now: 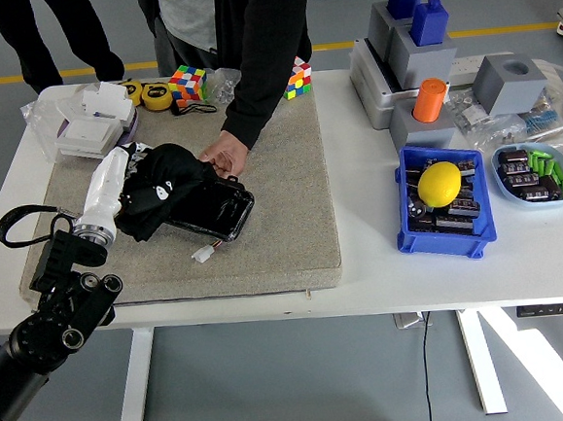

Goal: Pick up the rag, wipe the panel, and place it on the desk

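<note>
My left hand (153,186) comes in from the lower left and is shut on a black rag (167,180). It presses the rag on the left part of a black glossy panel (213,208) that lies on a grey mat (282,220). A person at the far side holds the panel's far edge with one hand (221,157). A small white connector on a wire (203,255) lies on the mat just in front of the panel. My right arm is out of view.
Rubik's cubes (187,83), tape measures (158,95) and a white box (93,128) stand at the back left. A blue bin with a yellow lemon (440,183), grey blocks (415,54) and an orange cylinder (429,98) are on the right.
</note>
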